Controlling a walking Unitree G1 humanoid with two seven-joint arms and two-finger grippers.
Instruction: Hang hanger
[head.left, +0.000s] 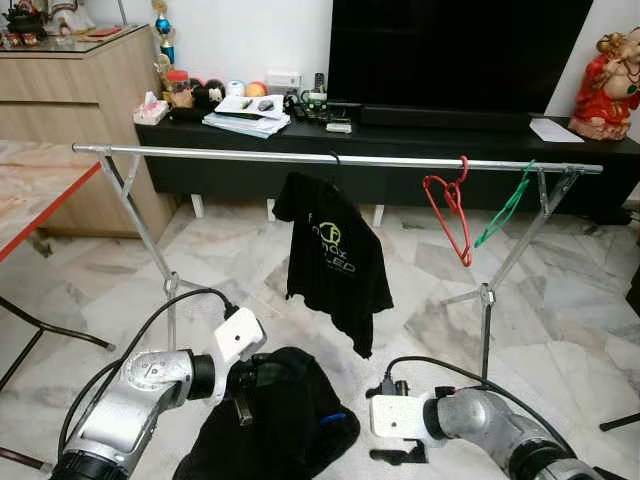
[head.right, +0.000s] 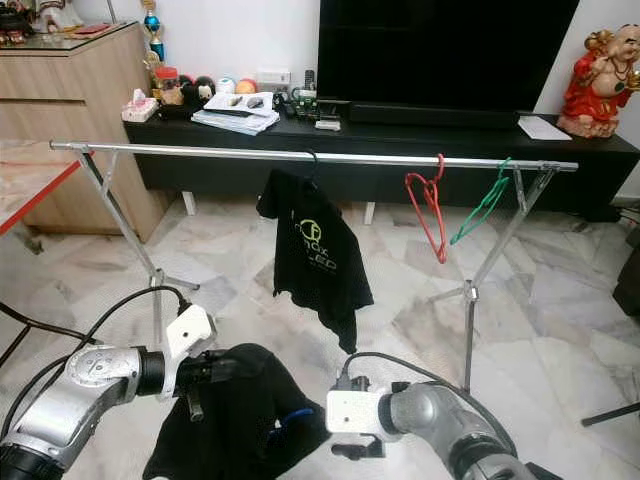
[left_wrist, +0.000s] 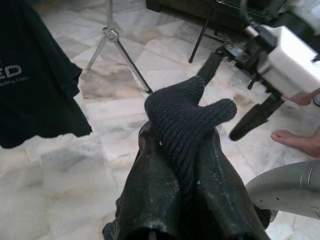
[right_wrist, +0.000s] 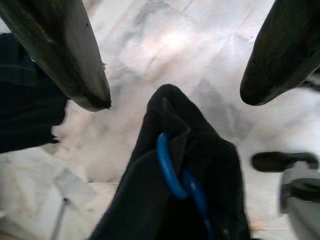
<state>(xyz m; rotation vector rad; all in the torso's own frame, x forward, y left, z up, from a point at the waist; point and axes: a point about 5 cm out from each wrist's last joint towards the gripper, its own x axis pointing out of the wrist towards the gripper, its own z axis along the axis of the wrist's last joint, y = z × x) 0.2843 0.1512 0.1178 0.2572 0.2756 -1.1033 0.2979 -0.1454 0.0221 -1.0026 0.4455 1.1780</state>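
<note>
a: where is the job at?

b: the left gripper (head.left: 243, 385) is pinched tight on a dark knit garment (head.left: 285, 420), held low in front of the robot. the blue hanger (right_wrist: 175, 175) is tucked inside the cloth, its loop poking out of the folds. the right gripper (right_wrist: 175, 100) hovers just beside it, fingers spread wide with nothing between them, aimed at that blue loop.

a: so the step in hand?

b: i'd judge it's getting hold of the hook. the hanger isn't on the rail (head.left: 220, 153) yet; it's well below it.

a: what does the next move call for?

b: probably closing the right fingers on the blue loop, then lifting the bundle up to the rail and setting the hook over a bare stretch, likely left of the black t-shirt (head.left: 335, 260). the cloth hides most of the hanger, so the grasp needs care.

a: counts?

b: one rail on two stands. three things hang on it: the black t-shirt on its own hanger, one red hanger (head.left: 450, 215) and one green hanger (head.left: 505, 210), both bare. one blue hanger in hand, and one dark garment with it.
</note>
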